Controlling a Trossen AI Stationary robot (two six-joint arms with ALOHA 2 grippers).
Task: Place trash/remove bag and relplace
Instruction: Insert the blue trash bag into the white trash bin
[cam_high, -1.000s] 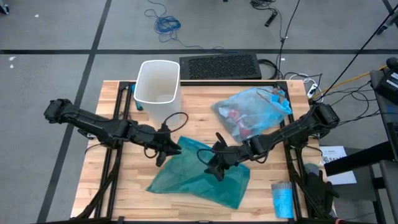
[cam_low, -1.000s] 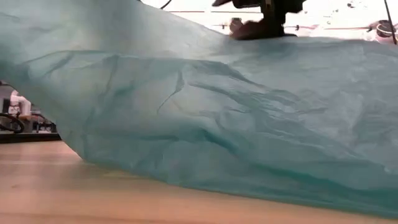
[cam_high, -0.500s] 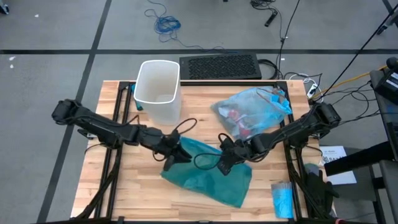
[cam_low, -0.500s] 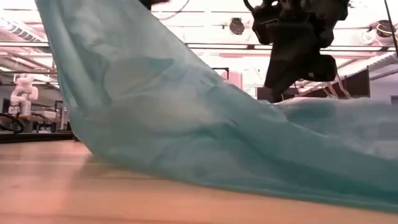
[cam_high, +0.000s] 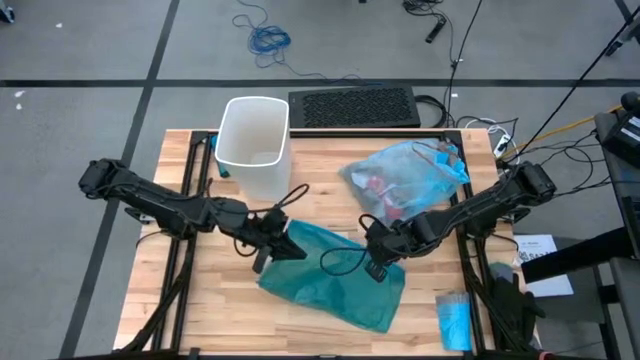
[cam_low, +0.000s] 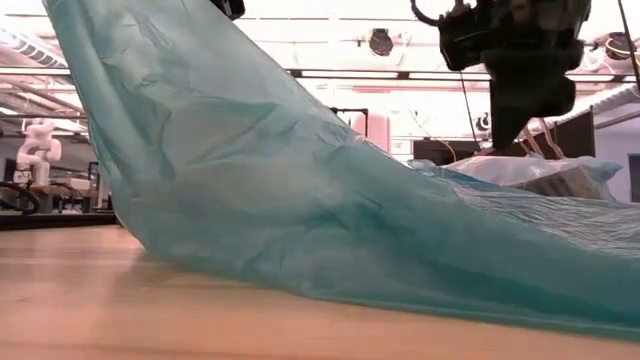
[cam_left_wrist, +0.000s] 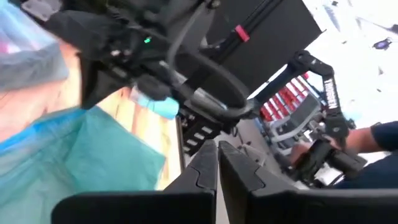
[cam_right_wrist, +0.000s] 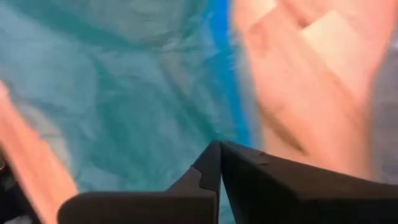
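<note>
Fingers of both grippers look pressed together in my wrist feeds. Left gripper sits at the teal bag's near-bin edge; whether it pinches plastic, I cannot tell. Right gripper is over its opposite edge. Pale blue bag holding trash lies beyond, beside the bin on the worktop.

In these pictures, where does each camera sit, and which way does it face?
High view: above the table, facing down at a slant; shows both arms, the white bin and the teal-green bag.
Low view: at table-top height, facing level across; shows that bag lifted at one end, with one dark arm above.
Left wrist view: on the left arm, past its shut fingers toward the other arm.
Right wrist view: on the right arm, past its shut fingers, facing teal plastic.
All share the teal-green bag.
</note>
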